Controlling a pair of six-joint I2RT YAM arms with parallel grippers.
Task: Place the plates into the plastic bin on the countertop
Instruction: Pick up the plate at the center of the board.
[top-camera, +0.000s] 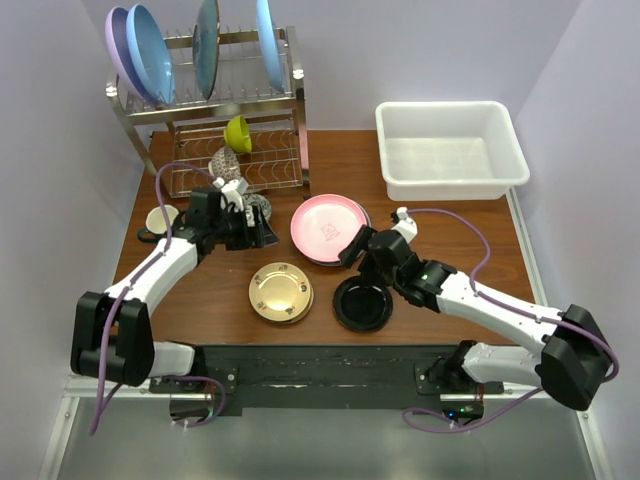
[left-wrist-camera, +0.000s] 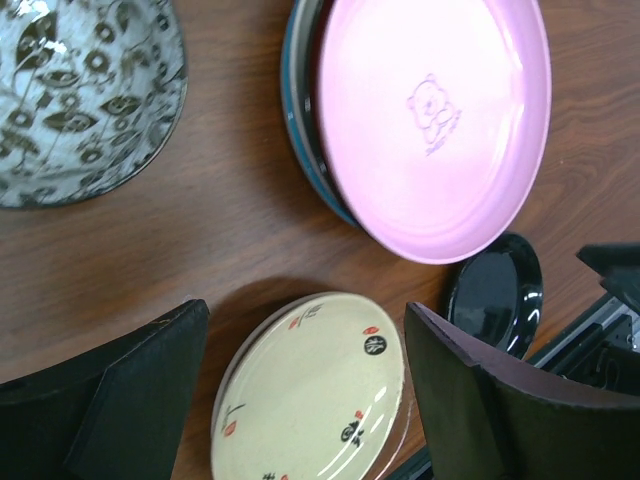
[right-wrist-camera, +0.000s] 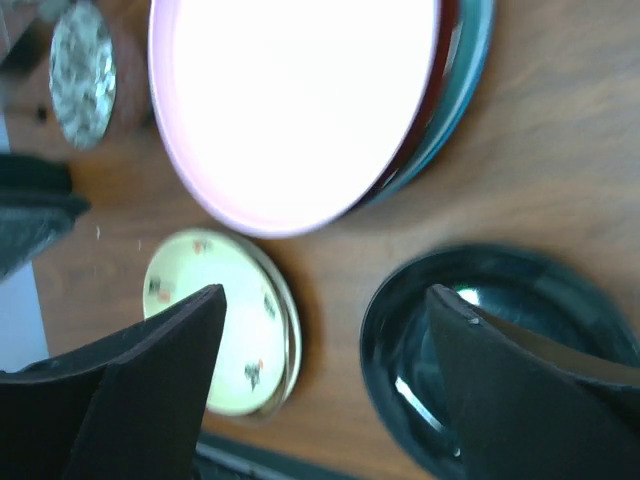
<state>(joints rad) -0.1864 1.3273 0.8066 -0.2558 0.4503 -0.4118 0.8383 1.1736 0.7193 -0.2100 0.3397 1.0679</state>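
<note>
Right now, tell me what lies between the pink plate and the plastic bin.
In the top view, bare countertop and part of the right gripper lie between the pink plate and the plastic bin.

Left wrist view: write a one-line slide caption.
Open left end effector above a cream round plate with red marks, near a pink round plate and a glossy black plate.

Pink plate (right-wrist-camera: 290, 100) washed out white in right wrist view, cut by frame edge. Plates beneath mostly hidden: only maroon rim (right-wrist-camera: 450, 40), teal rim (right-wrist-camera: 480, 40) show. Patterned grey plate (left-wrist-camera: 80, 90) cut by frame; from above, partly under left gripper (top-camera: 262, 232). Black plate (right-wrist-camera: 480, 330) partly behind right fingers (right-wrist-camera: 520, 400). Spotted cream plate (left-wrist-camera: 310, 400) partly behind a gripper finger.
</note>
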